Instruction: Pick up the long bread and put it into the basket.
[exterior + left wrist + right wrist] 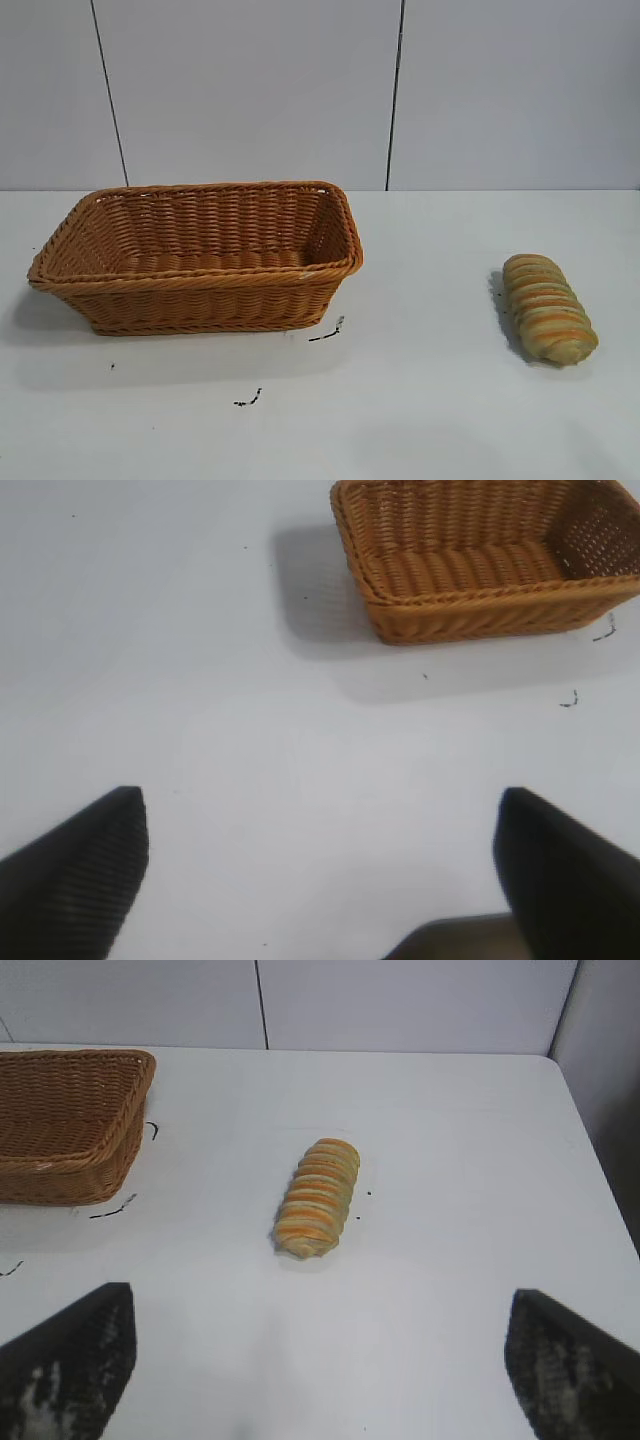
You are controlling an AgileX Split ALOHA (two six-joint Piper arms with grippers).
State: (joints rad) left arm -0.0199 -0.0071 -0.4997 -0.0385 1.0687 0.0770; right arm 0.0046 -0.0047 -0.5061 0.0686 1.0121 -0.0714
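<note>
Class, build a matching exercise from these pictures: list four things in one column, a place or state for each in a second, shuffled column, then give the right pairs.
Things:
1. long bread
2. basket
3. left tool
4. right tool

Places or states:
A. open, over bare table, with the wicker container ahead
B. empty, on the table's left side in the exterior view
C. open, facing the striped loaf
D. lying on the table's right side in the exterior view, apart from the wicker

Pairs: 1-D, 2-B, 3-A, 4-C
</note>
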